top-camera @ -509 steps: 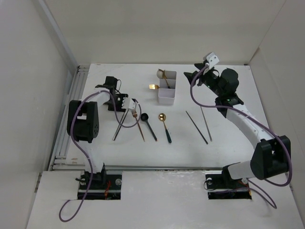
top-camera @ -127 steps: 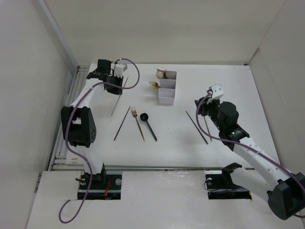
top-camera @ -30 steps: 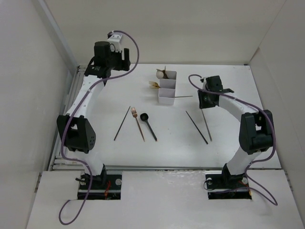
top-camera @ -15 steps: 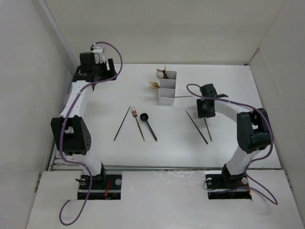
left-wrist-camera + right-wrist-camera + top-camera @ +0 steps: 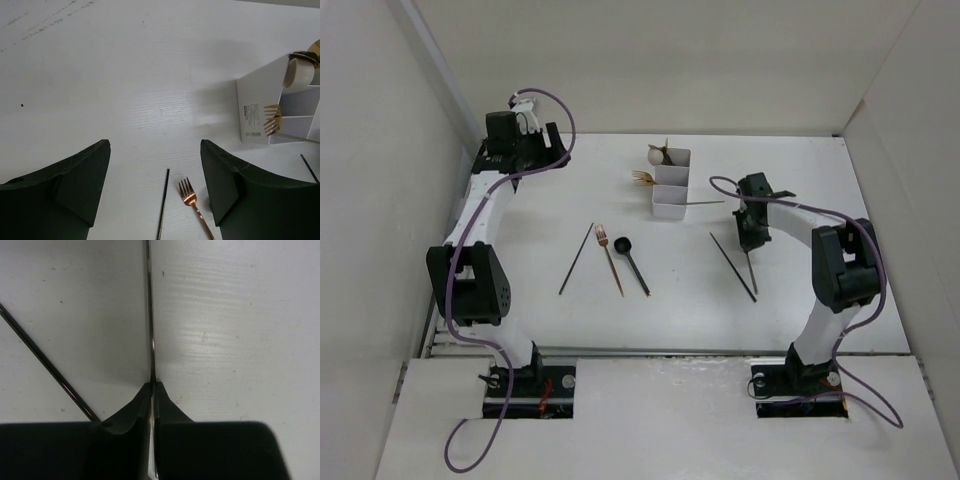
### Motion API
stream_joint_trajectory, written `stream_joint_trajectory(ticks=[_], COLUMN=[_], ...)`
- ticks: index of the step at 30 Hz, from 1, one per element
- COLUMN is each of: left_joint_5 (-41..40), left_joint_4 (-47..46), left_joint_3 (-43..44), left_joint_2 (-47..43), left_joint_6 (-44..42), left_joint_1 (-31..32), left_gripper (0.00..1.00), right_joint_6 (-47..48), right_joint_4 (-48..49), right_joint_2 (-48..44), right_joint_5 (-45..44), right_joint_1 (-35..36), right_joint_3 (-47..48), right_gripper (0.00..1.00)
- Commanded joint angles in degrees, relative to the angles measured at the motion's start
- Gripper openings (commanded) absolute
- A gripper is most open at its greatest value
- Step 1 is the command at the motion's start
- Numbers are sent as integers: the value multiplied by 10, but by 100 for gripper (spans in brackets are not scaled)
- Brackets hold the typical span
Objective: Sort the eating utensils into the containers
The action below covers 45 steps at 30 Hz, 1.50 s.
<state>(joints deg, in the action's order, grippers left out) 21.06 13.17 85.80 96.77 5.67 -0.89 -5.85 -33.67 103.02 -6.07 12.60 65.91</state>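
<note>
The white three-compartment container [image 5: 668, 196] [image 5: 261, 110] stands at the back middle. It holds a gold spoon [image 5: 658, 155], a gold fork [image 5: 641, 178] [image 5: 272, 118] and a chopstick [image 5: 706, 203] that sticks out to the right. On the table lie a dark chopstick [image 5: 576, 258] [image 5: 162, 210], a copper fork [image 5: 610, 258] [image 5: 192, 197] and a black spoon [image 5: 631, 262]. Two more chopsticks lie on the right. My right gripper [image 5: 751, 226] [image 5: 152, 385] is down at the table, shut on the right one [image 5: 751, 270] [image 5: 149, 315]; the other [image 5: 732, 266] [image 5: 45, 360] lies just left of it. My left gripper [image 5: 535, 150] [image 5: 155, 144] hangs open and empty at the back left.
White walls close in the table on the left, back and right. A metal rail [image 5: 460, 240] runs along the table's left edge. Purple cables [image 5: 560, 110] loop off both arms.
My right gripper has dropped onto the right chopstick and shut on it. The left arm rose from the left part of the table toward the back and now holds still.
</note>
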Motion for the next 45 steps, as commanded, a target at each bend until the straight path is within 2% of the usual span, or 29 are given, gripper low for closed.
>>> stream_joint_trajectory(ticks=[1, 8, 12, 21, 26, 29, 31, 33, 34, 36, 37, 38, 39, 41, 45], left_joint_5=[14, 20, 26, 44, 44, 44, 44, 44, 44, 44, 44, 44, 44, 44, 38], left_joint_4=[-23, -28, -28, -33, -33, -33, -33, -33, -33, -33, -38, -39, -39, -39, -39], left_joint_3=[-5, -10, -10, -20, -20, -27, -37, -42, -48, -55, -56, -63, -71, -84, -108], left_joint_2=[-30, -30, -30, -30, -30, -36, -42, -48, -48, -61, -61, -68, -74, -79, -100], left_joint_6=[10, 10, 10, 15, 10, 10, 10, 10, 10, 10, 10, 10, 10, 4, -1], left_joint_1=[-5, -10, -10, -10, -10, -10, -10, -10, -10, -10, -10, -10, -10, -10, -10], left_gripper=[70, 70, 70, 70, 70, 70, 70, 70, 70, 70, 70, 70, 70, 70, 70], right_joint_6=[8, -14, -50, -96, -113, -137, -183, -220, -236, -236, -241, -246, -247, -253, -293], right_joint_4=[-39, 11, 74, 264, 393, 525, 642, 712, 803, 913, 1005, 1040, 1069, 1133, 1201], right_joint_2=[26, -30, -149, -337, -407, -407, -385, -346, -330, -295, -251, -205, -205, -143, -60], right_joint_5=[-11, -32, -55, -180, -187, -149, -114, -86, -86, -115, -115, -107, -102, -93, -108], right_joint_1=[-3, -20, -34, -34, -28, -4, 8, 29, 41, 81, 89, 95, 103, 111, 128], right_joint_3=[20, -9, -32, -68, -106, -138, -156, -175, -183, -215, -215, -215, -215, -199, -186], right_gripper=[2, 0, 0, 0, 0, 0, 0, 0, 0, 0, 0, 0, 0, 0, 0])
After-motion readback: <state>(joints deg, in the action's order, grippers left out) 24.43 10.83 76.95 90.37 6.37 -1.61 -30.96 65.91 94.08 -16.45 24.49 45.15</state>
